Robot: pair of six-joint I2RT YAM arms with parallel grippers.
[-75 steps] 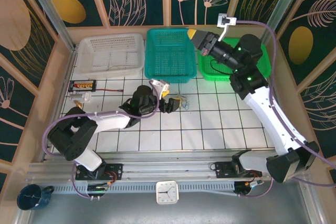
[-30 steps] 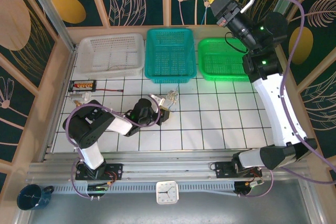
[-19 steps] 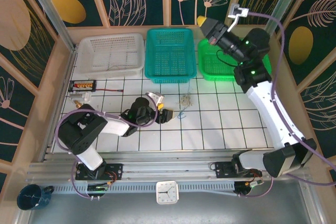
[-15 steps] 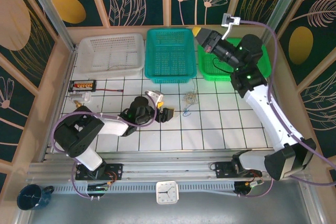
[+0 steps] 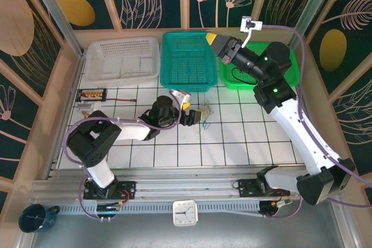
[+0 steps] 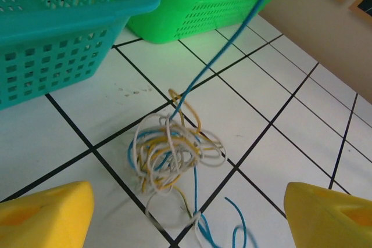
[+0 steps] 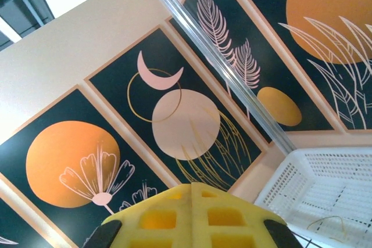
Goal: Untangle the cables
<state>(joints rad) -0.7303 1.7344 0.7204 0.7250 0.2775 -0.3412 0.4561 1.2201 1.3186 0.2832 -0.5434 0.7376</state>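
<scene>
Blue and whitish cables (image 6: 168,155) knotted on the tiles (image 6: 273,85) between the spread jaws of the left gripper (image 6: 186,216), one blue strand (image 6: 226,45) taut toward the closed right gripper (image 5: 216,43), apparently pinched there: strand-pulling step, next calling for a left clamp on the knot.

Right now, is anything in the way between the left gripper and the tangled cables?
No, nothing visible. The left gripper has its jaws open, and the cables lie on bare tiles right ahead, between them. One blue strand rises from the knot, up and away from the gripper, not across its path.
</scene>
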